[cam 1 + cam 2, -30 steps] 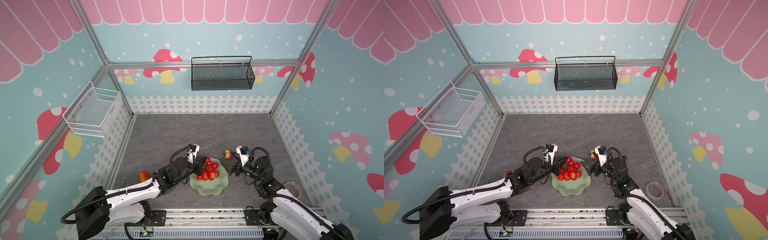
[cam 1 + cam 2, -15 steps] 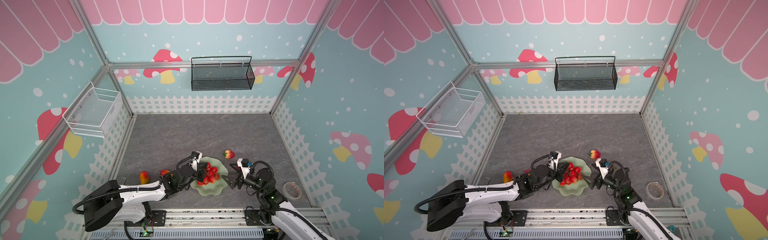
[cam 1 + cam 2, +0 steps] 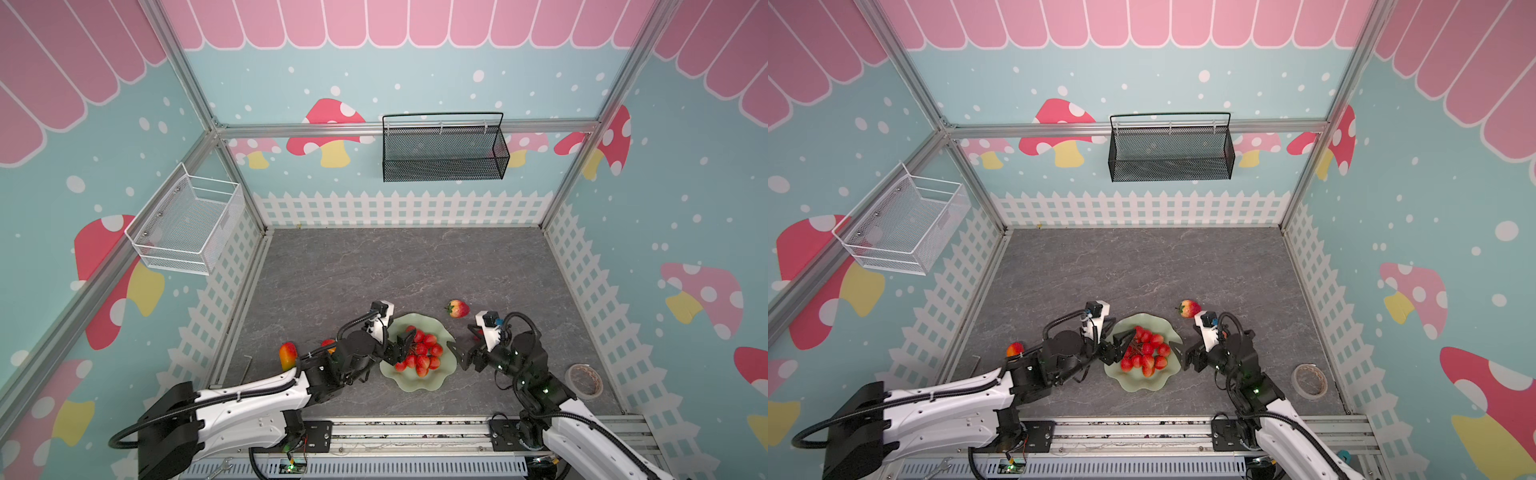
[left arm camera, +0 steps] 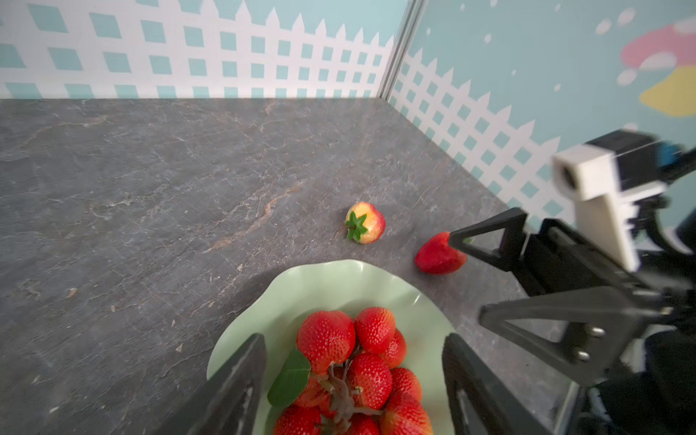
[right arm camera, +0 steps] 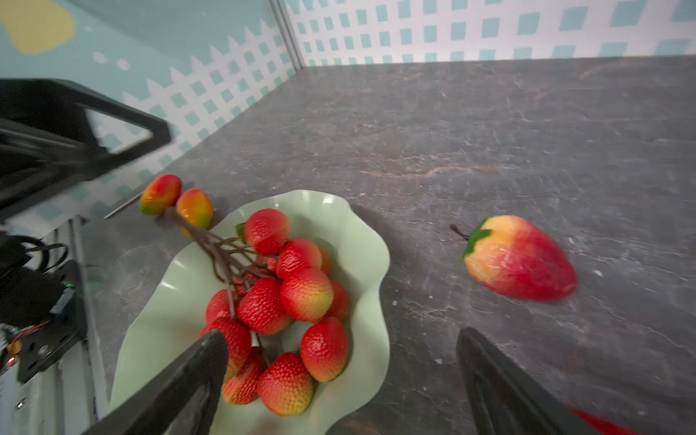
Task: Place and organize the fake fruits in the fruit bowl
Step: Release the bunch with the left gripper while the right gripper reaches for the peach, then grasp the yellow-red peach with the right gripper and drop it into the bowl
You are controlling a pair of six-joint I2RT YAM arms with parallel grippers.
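Mid-placing; straddles berry bunch (image 3: 417, 353), lying in fruit bowl (image 3: 419, 384) near centre, w/ L tool (image 4: 354, 341) parted, gripping nothing; holds R tool (image 5: 341, 335) wide open, empty, by strawberry (image 4: 438, 258) on bench (image 3: 374, 270) right of bowl; next prob. needs closing there.

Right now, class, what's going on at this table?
The left gripper hangs open over the berry bunch, which lies in the green bowl. The right gripper is open beside the bowl, holding nothing; a red strawberry lies just by it. A paler strawberry and two mangoes sit on the table outside the bowl.
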